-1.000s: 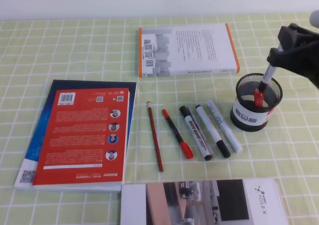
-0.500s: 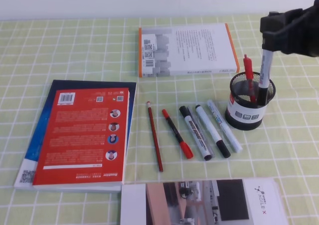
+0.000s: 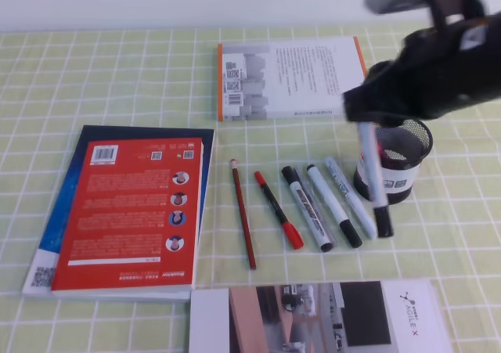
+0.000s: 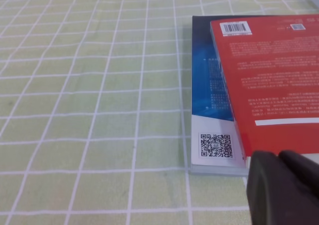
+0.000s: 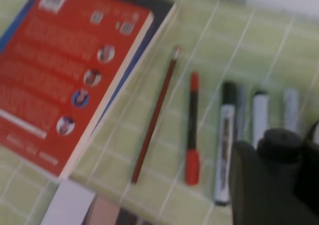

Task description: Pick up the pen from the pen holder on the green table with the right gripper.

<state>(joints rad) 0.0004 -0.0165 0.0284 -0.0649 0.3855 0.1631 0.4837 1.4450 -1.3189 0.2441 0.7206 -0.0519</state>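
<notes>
Pen (image 3: 370, 173) clamped in right end effector (image 3: 362, 112), above pen holder (image 3: 399, 159).

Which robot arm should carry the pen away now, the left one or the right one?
The right one, probably. The right hand already grips the pen, which hangs black cap down, clear of the pen holder. The left hand sits far off by the red book, holding nothing visible.

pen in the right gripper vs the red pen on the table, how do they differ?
The pen has a white barrel with a black end; the red pen is red with a dark middle. The pen hangs near-upright, black end down, from the right gripper; the red pen lies flat on the green table. Both are slim.
</notes>
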